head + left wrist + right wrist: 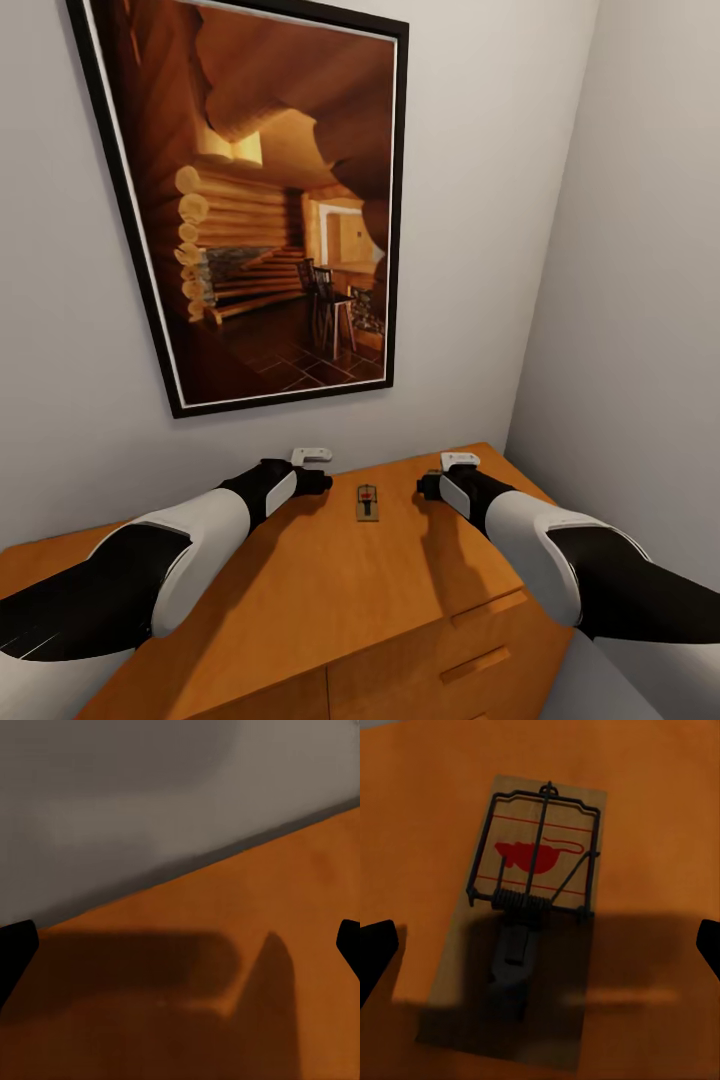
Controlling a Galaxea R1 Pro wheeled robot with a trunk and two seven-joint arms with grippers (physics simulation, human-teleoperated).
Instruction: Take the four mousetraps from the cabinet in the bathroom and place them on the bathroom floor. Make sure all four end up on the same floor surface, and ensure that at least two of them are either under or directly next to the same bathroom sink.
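1. One mousetrap [368, 502] lies flat on top of the orange-brown cabinet [330, 610], near its rear edge, roughly midway between the two grippers and touching neither.
2. In the right wrist view the mousetrap [529, 907] shows a pale wooden base, a black wire bar and spring, and a red mouse print.
3. The left gripper [322, 482] hovers over the cabinet top near the wall; its jaws are spread wide and hold nothing.
4. The right gripper [428, 488] sits just beside the trap, jaws likewise parted and empty.
5. One framed picture [270, 200] of a log-cabin interior hangs on the grey wall above.
6. Two drawer handles [474, 664] show on the cabinet front.
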